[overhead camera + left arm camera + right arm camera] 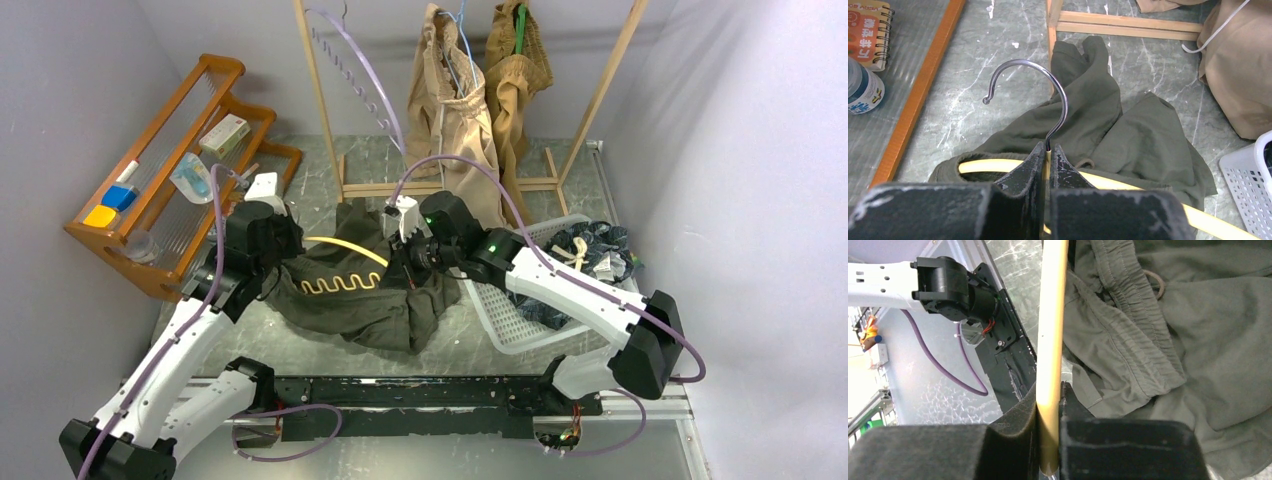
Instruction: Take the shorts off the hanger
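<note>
Left claw (1047, 147), right claw (1049, 390) pinching hanger (1053, 315)

Even indoor light, soft shadows, blurred foregrounds

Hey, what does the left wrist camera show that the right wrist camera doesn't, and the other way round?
Only the left wrist: the hanger's metal hook, a spiral notebook, a bottle, the beige shorts and a white basket corner.
Only the right wrist: the elastic waistband up close, and a black arm joint with a purple cable.
Both: the olive green shorts and the yellow hanger. The left gripper is shut at the hook's base and the right gripper is shut on the bar.
</note>
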Tool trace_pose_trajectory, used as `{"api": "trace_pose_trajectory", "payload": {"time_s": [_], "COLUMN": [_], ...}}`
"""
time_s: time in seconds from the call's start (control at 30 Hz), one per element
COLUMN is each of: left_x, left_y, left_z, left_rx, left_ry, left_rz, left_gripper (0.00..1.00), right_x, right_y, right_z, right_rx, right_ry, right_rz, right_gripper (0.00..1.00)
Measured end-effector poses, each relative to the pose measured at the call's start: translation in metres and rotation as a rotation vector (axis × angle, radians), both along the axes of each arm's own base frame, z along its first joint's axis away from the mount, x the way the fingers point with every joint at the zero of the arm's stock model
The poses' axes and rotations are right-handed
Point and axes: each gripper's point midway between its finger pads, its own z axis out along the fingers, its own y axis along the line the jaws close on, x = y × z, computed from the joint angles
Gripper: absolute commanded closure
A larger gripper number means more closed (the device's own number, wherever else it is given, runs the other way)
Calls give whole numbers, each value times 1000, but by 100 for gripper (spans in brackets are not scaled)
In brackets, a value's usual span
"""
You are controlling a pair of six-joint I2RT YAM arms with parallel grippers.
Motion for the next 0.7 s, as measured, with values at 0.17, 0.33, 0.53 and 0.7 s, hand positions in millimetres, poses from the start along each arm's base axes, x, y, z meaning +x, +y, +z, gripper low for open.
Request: {"api": "trace_pose_trajectory", "payload": {"time_s": [0.17, 0.33, 0.53, 0.7], "left_x": [-3, -2, -7, -12], "left_y": [-3, -12, -15, -14], "left_z": [2, 19, 30, 40], "left_rx": [-9, -39, -62, -86], "left_ry": [-2, -31, -61, -94], "left_rz": [-20, -63, -91, -87], "left_gripper": [62, 28, 21, 19], "right_x": [-3, -11, -8, 2], "right_y": [-3, -20, -43, -68], "right_z": [0, 0, -6, -19], "right_rx": [7, 15, 27, 42], "right_ry": [-7, -21, -20, 19], "right_rz": [5, -37, -178, -342], "right_gripper": [100, 100, 100, 100]}}
